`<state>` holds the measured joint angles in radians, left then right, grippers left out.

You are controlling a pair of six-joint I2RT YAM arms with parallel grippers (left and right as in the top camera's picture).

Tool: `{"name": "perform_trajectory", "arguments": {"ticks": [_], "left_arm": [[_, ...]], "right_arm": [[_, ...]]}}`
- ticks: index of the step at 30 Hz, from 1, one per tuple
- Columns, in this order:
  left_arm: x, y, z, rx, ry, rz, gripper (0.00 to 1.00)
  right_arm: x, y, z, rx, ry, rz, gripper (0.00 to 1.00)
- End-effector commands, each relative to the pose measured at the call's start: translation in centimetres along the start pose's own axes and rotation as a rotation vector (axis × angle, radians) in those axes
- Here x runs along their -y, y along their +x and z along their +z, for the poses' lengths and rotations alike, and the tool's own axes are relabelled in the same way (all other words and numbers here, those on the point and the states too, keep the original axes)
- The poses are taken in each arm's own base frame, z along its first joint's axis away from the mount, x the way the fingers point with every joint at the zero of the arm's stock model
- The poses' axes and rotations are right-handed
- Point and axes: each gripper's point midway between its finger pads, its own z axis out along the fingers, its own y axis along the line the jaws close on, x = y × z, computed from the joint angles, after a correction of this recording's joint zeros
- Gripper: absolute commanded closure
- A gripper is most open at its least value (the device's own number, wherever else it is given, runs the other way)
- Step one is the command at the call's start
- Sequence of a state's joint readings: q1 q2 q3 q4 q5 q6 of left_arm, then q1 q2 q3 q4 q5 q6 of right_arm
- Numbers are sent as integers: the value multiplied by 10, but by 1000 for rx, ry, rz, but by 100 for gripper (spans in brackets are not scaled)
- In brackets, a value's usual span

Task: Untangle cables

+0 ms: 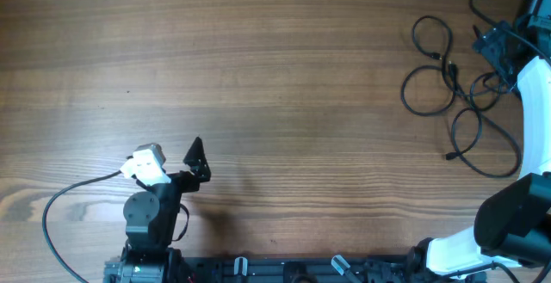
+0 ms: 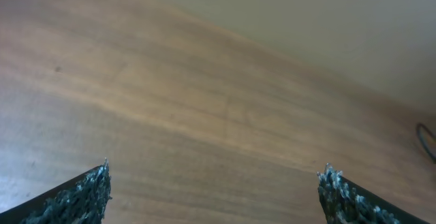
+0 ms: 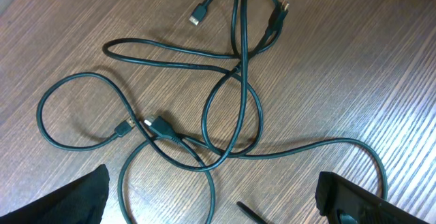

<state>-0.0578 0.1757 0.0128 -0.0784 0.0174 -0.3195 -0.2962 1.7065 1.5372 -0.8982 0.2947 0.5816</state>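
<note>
Cables (image 3: 236,66) lie in loose, crossed loops at the far right of the wooden surface (image 1: 258,59), just under the right gripper (image 3: 214,197), whose jaws stand apart and empty. The left gripper (image 2: 214,190), also apart and empty, sits well away from them. Closing where strands overlap would likely catch two at once and tighten the crossings, and an outward pull could drag them off the edge. No container is in view

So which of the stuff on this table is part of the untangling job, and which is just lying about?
Job: cables, tangled black loops; right gripper, jaws open over them.
Just there: left gripper, jaws open over the table; left arm's own thick wire.
</note>
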Motion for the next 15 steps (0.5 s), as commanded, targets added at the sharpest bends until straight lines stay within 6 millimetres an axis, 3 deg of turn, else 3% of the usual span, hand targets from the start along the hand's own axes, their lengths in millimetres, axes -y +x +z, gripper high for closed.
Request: {"name": "perform_trajectory", "arguments": {"ticks": [1, 5, 15], "left_arm": [[14, -10, -5, 57, 65, 63, 0], [21, -28, -13, 142, 94, 91, 0], [21, -28, -13, 143, 90, 111, 0]], "right_arm": [[-1, 6, 8, -24, 9, -13, 0], [0, 7, 8, -24, 9, -14, 0], [0, 6, 8, -24, 9, -13, 0]]}}
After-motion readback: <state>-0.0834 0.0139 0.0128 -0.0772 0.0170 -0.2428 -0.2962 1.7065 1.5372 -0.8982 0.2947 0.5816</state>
